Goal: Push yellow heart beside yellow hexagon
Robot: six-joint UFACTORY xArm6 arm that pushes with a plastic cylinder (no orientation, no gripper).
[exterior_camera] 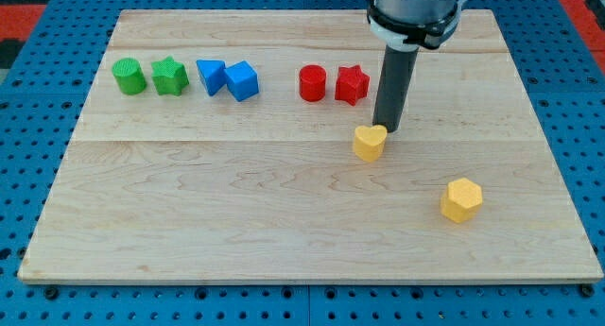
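Table point(284, 222): pale wooden board, carrying every block.
Rod: dark, pointing straight down; my tip point(384, 129) is touching the yellow heart's upper right edge, placed behind it for pushing. No fingers are fitted, so there is no open or closed state to give.
Yellow hexagon point(462, 199): sitting lower right, apart from the heart.
Yellow heart point(370, 142): lying near mid-board, below the red star point(352, 83); judged still needing travel rightward and down.

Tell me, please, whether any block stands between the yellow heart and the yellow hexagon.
Nothing visible does. The yellow heart sits with my tip at its upper right edge; bare board lies between it and the yellow hexagon, toward the view's lower right.
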